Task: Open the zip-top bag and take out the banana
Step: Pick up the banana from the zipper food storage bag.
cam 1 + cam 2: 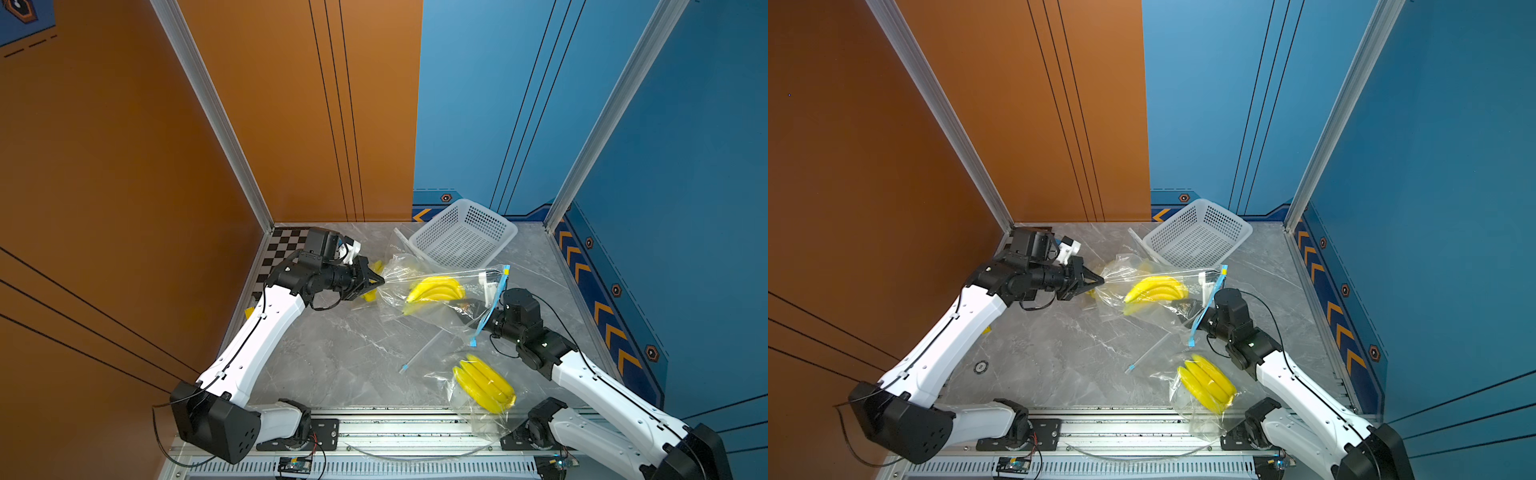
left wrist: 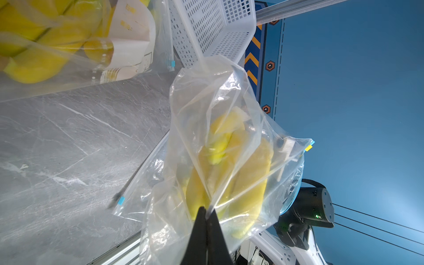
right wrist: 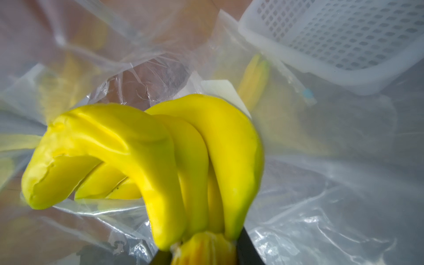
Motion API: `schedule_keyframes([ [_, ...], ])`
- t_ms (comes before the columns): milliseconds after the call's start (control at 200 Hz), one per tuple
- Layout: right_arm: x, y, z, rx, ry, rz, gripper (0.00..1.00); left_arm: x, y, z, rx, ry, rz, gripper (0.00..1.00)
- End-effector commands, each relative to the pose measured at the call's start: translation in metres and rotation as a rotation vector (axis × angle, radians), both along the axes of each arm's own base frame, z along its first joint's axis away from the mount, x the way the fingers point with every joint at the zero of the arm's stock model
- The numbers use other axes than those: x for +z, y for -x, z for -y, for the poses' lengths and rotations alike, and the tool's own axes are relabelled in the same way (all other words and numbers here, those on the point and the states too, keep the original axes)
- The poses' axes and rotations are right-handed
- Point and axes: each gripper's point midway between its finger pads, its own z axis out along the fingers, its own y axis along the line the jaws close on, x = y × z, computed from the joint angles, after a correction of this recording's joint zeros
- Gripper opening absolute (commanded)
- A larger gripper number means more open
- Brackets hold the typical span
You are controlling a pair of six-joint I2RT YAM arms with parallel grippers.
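Plastic at one corner of the bag (image 1: 395,282) is pinched in the left gripper (image 2: 207,210), whose jaws are fully together. The bag is stretched from there towards the right arm. The right gripper (image 3: 204,254) reaches into the bag's mouth with its jaws narrow. One black finger sits on each side of the banana (image 3: 160,149) bunch's stem, and both lie against it. The banana is inside the bag, between the two arms and in front of the basket (image 1: 463,237).

Both right fingers are cut off by the edge of the right wrist view. In both top views those fingers are only a dark shape behind plastic near the blue zip (image 1: 478,330). I cannot tell whether the bag's lower edge rests on the table (image 1: 340,353). The left wrist view blurs the banana through creased film. Only the right wrist view shows the stem contact. Only the top views show another bagged bunch (image 1: 484,384) by the right arm's base.
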Motion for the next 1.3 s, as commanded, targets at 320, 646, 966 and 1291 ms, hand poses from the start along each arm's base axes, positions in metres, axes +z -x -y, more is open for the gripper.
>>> schedule_keyframes([
  [320,-0.042,0.035,0.012,-0.078,0.047,-0.418,0.2,-0.031,-0.033,-0.087,0.127,-0.466,0.113,0.0],
  [646,-0.049,0.047,0.043,-0.088,0.384,-0.553,0.19,-0.03,-0.036,-0.109,0.153,-0.525,0.147,0.0],
  [966,0.019,-0.001,0.053,-0.232,0.378,-0.223,0.2,-0.028,-0.015,-0.109,0.142,-0.528,0.172,0.0],
  [1291,-0.006,0.016,0.107,-0.273,0.625,-0.355,0.2,-0.028,-0.004,-0.146,0.255,-0.58,0.139,0.0],
])
